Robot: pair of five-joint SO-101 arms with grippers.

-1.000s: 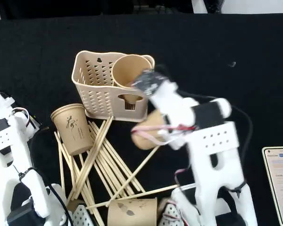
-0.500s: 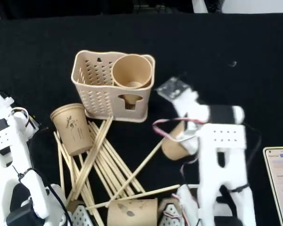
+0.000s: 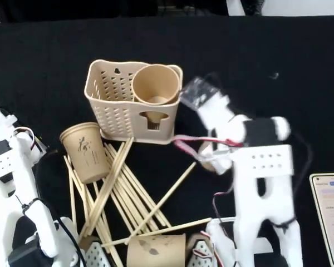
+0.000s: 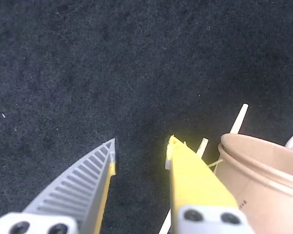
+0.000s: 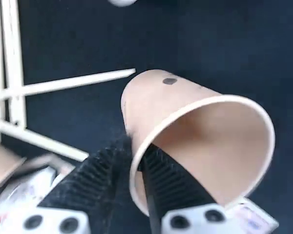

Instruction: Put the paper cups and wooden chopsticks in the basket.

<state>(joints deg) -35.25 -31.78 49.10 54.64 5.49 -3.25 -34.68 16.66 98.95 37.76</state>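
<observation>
The beige basket (image 3: 114,105) stands at the table's middle back with one paper cup (image 3: 156,84) upright in its right end. My right gripper (image 5: 138,155) is shut on the rim of a second paper cup (image 5: 195,126), held tilted above the cloth just right of the basket (image 3: 207,162). A third cup (image 3: 86,151) lies on its side in front of the basket's left end. A fourth (image 3: 156,250) lies on its side at the front edge. Wooden chopsticks (image 3: 119,192) lie scattered between them. My left gripper (image 4: 139,146) is open over bare cloth, a cup (image 4: 263,185) beside its yellow finger.
A phone (image 3: 329,214) lies at the right edge. The left arm's white body (image 3: 14,189) fills the front left corner. Black cloth (image 3: 267,55) stretches bare behind and to the right of the basket.
The right arm carried its cup to the right, away from the basket's front. The left arm kept still.
</observation>
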